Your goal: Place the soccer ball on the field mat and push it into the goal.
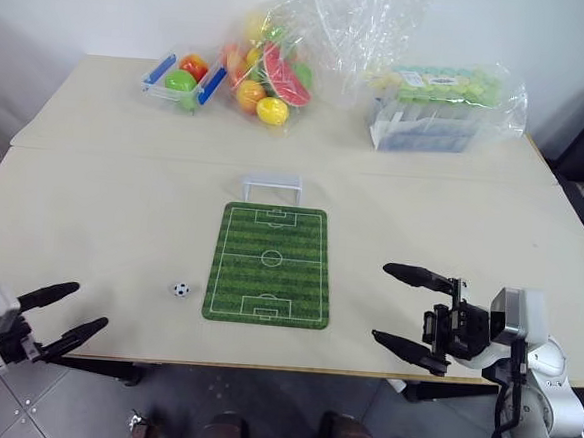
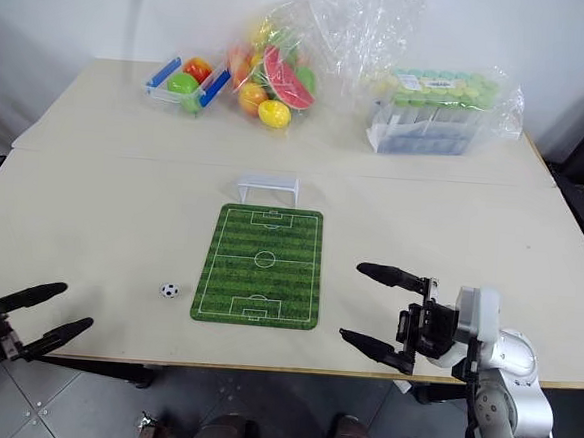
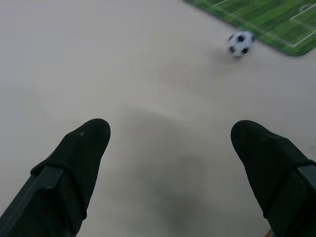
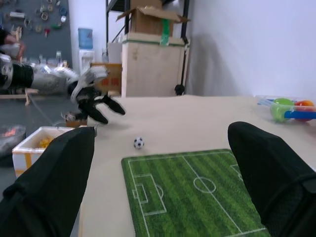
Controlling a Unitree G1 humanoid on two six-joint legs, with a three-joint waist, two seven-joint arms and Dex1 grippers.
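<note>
The soccer ball [image 1: 181, 289] lies on the bare table, just left of the field mat's [image 1: 269, 265] near-left corner. The goal [image 1: 271, 188] stands beyond the mat's far edge. At the table's front-left edge, my left gripper [image 1: 90, 305] is open and empty, pointing toward the ball [image 3: 240, 43] from some way off. To the right of the mat's near edge, my right gripper [image 1: 380, 301] is open and empty, pointing left across the mat [image 4: 197, 192]. The right wrist view also shows the ball [image 4: 138, 143] beyond the mat's edge.
At the back of the table there are a blue-edged clear tray [image 1: 182, 76] of toy fruits, a plastic bag of toy fruits [image 1: 272, 77] and a wrapped pack of tubes [image 1: 440, 114]. The table's front edge runs close below both grippers.
</note>
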